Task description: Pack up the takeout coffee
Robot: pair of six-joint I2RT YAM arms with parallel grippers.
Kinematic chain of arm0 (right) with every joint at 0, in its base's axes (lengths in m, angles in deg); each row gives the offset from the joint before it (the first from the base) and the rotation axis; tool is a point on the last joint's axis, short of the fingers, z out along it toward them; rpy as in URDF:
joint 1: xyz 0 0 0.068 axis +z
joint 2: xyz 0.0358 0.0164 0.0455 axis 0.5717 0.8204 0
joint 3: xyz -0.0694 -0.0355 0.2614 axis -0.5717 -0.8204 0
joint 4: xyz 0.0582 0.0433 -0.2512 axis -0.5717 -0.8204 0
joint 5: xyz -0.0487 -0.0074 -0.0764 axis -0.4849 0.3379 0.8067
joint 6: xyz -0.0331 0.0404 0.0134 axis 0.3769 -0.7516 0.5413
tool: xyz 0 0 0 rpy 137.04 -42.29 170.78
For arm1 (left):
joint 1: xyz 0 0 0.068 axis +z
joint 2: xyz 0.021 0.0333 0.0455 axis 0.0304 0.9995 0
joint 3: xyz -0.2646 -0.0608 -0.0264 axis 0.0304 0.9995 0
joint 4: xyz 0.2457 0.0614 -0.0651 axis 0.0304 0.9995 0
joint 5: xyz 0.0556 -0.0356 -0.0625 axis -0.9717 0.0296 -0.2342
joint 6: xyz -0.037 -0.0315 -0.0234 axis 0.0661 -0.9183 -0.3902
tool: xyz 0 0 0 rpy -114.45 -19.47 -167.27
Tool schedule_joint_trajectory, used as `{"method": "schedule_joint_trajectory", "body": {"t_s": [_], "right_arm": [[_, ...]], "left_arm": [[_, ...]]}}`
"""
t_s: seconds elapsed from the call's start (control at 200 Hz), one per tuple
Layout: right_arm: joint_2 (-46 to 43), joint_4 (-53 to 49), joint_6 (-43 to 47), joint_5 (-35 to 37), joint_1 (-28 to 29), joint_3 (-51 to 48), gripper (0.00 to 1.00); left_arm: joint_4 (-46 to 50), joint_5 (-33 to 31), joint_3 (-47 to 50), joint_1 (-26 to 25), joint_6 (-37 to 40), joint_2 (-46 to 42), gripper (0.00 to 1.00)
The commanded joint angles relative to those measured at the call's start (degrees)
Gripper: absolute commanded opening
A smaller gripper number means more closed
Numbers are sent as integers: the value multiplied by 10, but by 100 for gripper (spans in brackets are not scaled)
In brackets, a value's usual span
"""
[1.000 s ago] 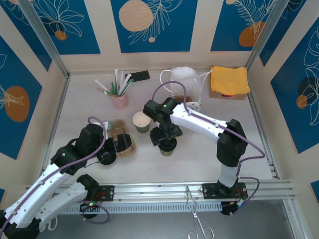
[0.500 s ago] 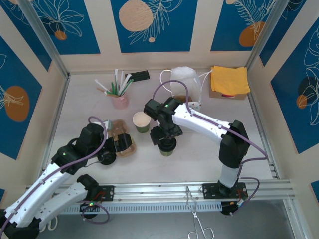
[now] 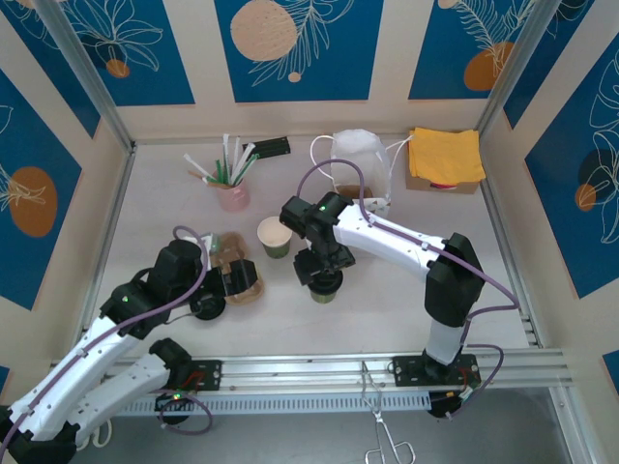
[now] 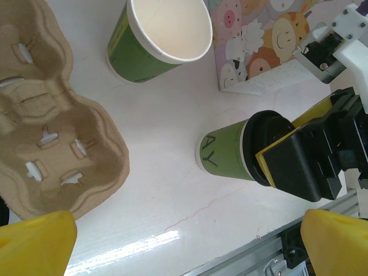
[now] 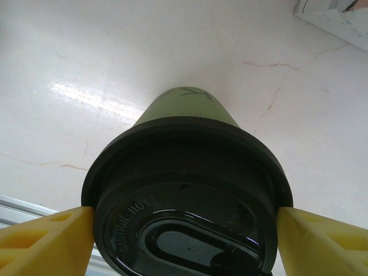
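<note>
at left, just ahead of one fingertip of the left gripper [image 4: 184, 247], a cardboard cup carrier [image 4: 52, 126] with empty sockets. yellow fingers [image 4: 34, 241] spread wide, gripping nothing, bare table [image 4: 167, 190] between them. farther ahead, between the two fingers, an open paper cup [image 4: 161, 34], upright. to the right, ahead of the other fingertip, a lidded green cup [image 4: 227, 152] standing on the table, its black lid [image 5: 184, 172] pinched in the right gripper [image 5: 184, 241], one yellow finger pressed to each side of the rim.
</note>
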Motion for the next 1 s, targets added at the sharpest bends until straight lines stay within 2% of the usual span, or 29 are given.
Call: {"method": "schedule_joint_trajectory", "body": {"t_s": [0.0, 0.265, 0.995], "right_arm": [[-15, -12, -5, -5, 5, -4, 80], [-15, -19, -6, -4, 9, 2, 82], [-14, -19, -3, -5, 11, 1, 82]], "left_arm": [[-16, 21, 6, -9, 6, 3, 100], [-24, 41, 6, -13, 14, 15, 100], [-29, 37, 6, -15, 15, 22, 100]]}}
